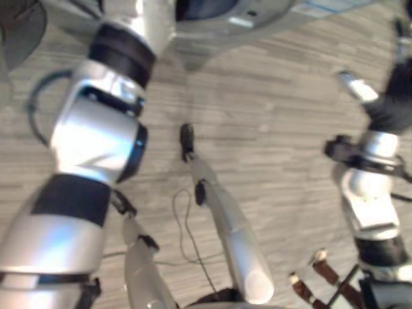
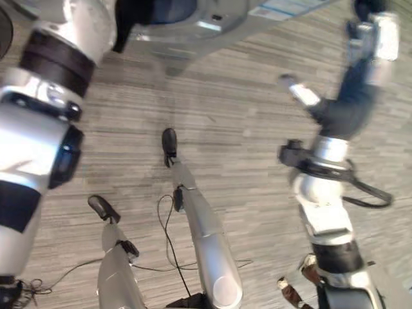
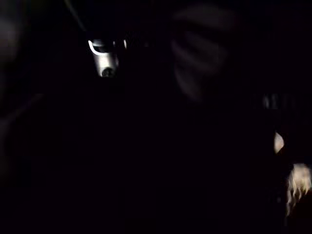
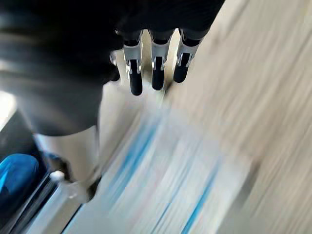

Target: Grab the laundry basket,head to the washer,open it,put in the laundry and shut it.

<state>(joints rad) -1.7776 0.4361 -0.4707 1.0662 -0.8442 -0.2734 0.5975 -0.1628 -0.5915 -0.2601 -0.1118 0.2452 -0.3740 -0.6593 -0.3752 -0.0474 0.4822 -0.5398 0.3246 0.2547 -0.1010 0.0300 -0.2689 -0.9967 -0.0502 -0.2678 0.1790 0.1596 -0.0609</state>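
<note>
- The wooden floor (image 1: 270,129) is lying farthest, and no laundry is standing out on it.
- The right hand (image 4: 153,63) is hanging with its fingers straight, gripping nothing, just beside the washer (image 1: 257,22); a swing could be knocking it.
- The left arm is reaching into the washer's dark opening (image 1: 199,8); I cannot tell how its hand is set.
- Inside, nearly everything is reading black, so any laundry could be snagging unseen.

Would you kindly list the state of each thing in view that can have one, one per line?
washer: at the top of the head views, whether its door is open cannot be told.
left hand: somewhere dark, fingers not readable.
right hand: fingers straight, holding nothing, above the floor.
</note>
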